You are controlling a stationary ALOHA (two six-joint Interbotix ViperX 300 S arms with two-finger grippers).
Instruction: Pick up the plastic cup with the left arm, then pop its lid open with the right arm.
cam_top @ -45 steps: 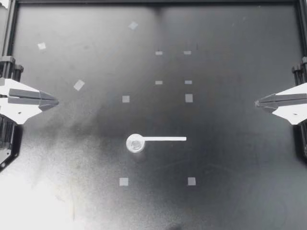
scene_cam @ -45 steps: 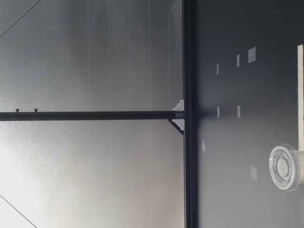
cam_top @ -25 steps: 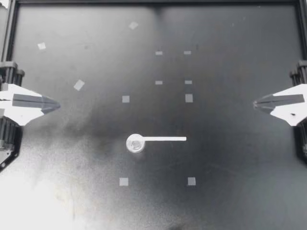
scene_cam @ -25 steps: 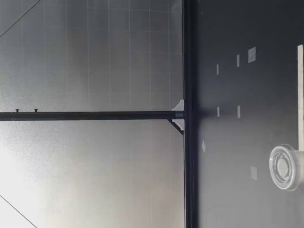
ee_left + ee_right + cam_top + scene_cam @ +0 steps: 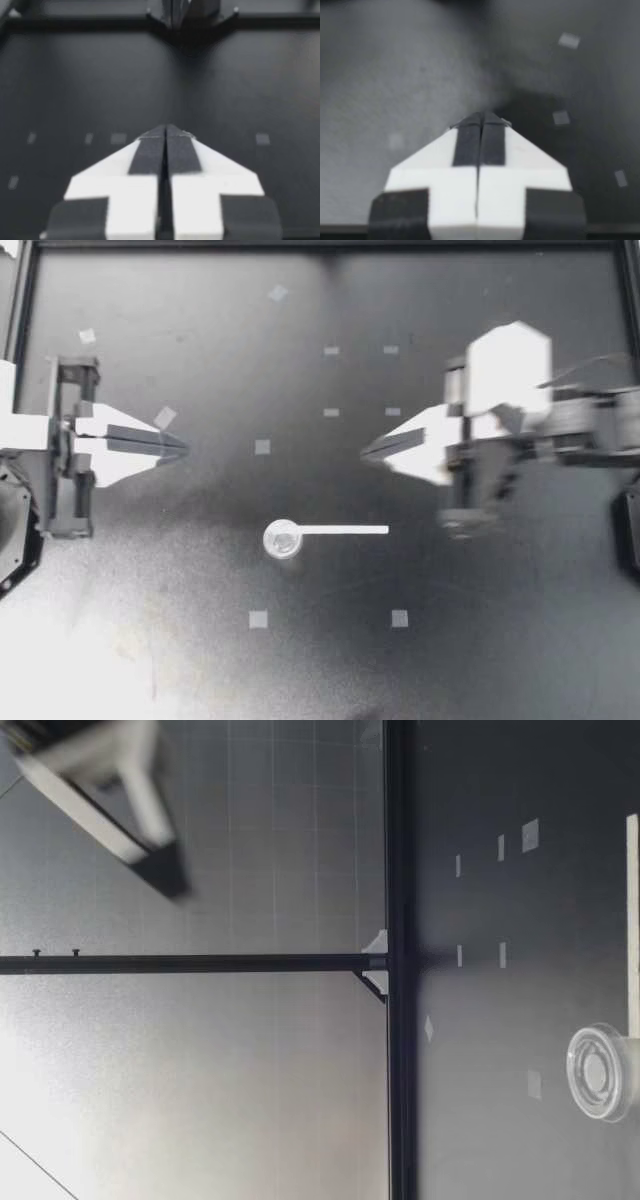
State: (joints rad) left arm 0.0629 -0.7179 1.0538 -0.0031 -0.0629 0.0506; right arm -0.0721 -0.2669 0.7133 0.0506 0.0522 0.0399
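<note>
- While both claws hang over the dark tabletop [image 5: 520,640], neither has hold of anything.
- Left claw [image 5: 183,445]: its wrist view shows the fingers pressed flat together with nothing between them. It sits on the left side, tip pointing right.
- Right claw [image 5: 366,453]: fingers likewise closed tight and empty in its wrist view. Its arm reaches in from the right to about mid-table, tip pointing left.
- Lidded plastic cup: stands near the middle of the tabletop, nearer than both claw tips and touched by neither.
- The white strip beside the cup runs left–right. The round cup [image 5: 283,538] is at the left end, and the thin strip [image 5: 345,530] runs out to the right.
- Key relation: the right claw tip is just far of the strip's right half, close to its free end. The left claw tip is well apart, to the left and far of the cup. Judged nearer arm: right.
- Low view: one blurred claw [image 5: 165,870] shows high above the surface; I cannot tell from that view which arm it is.
- Tape squares [image 5: 262,447] lie scattered about the cup, none touching it.
</note>
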